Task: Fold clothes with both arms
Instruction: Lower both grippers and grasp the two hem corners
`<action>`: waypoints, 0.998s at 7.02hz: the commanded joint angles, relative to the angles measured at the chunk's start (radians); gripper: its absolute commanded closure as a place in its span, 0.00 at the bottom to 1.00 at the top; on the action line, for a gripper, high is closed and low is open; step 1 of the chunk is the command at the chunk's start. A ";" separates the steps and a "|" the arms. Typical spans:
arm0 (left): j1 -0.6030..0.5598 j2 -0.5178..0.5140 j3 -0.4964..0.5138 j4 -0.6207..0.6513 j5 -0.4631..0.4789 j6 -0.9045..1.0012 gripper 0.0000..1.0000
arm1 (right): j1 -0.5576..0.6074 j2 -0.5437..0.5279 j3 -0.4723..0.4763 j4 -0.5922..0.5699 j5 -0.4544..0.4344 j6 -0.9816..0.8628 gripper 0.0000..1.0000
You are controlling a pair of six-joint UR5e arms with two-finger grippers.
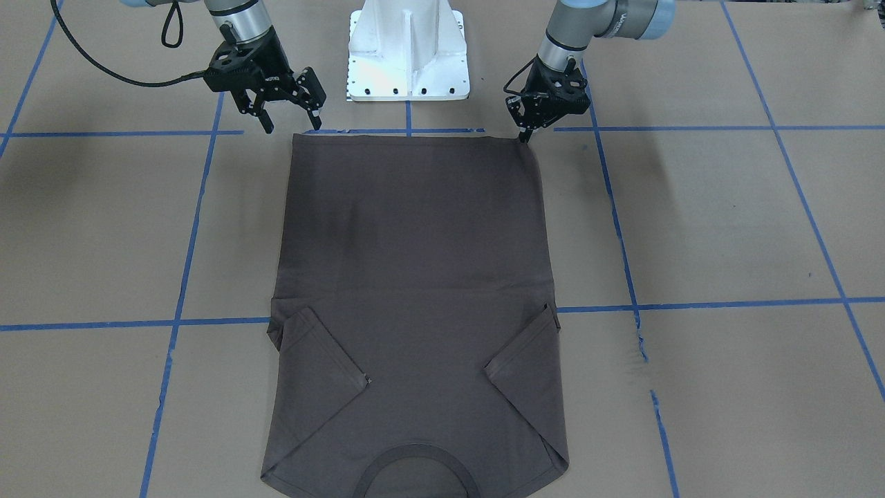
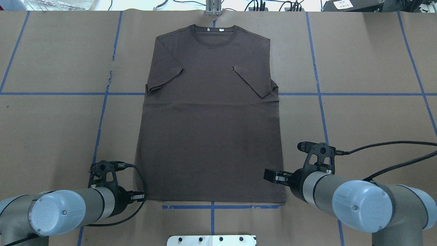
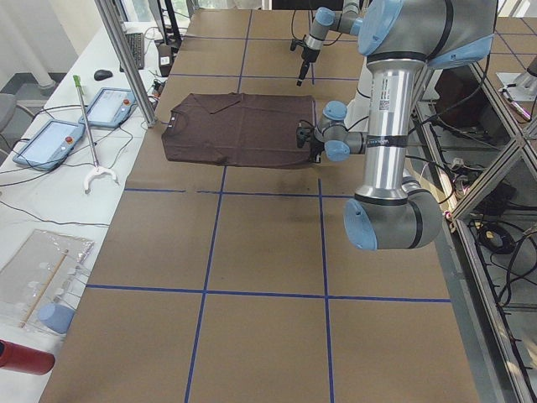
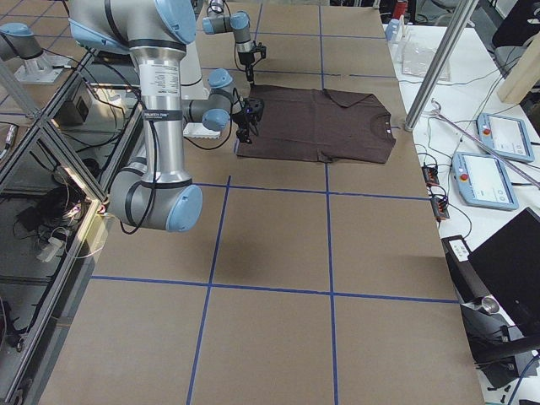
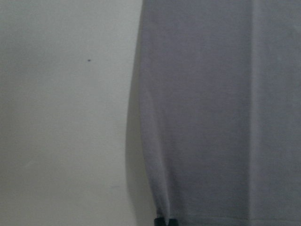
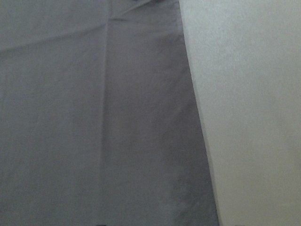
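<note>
The T-shirt (image 1: 415, 228) was laid flat on the counter (image 1: 726, 221), hem toward the robot, apparently so that both corners could be lifted together: 1 was pinched by the left pincer (image 1: 524, 135), while the right pincer (image 1: 293, 126) was held spread just by the other.

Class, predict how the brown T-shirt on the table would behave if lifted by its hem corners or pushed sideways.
Probably floppy: the T-shirt lies flat with both sleeves folded inward, so lifted corners would likely leave its middle sagging. Likely light: it looks like thin cloth. Pushed, it would probably wrinkle rather than slide whole across the table.
</note>
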 commanded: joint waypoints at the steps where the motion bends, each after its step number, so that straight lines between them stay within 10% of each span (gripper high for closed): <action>1: 0.000 -0.026 -0.004 0.000 0.000 0.000 1.00 | -0.112 -0.004 -0.044 -0.013 -0.144 0.064 0.28; 7: 0.000 -0.026 -0.002 -0.001 -0.003 -0.002 1.00 | -0.133 -0.004 -0.114 -0.013 -0.171 0.064 0.51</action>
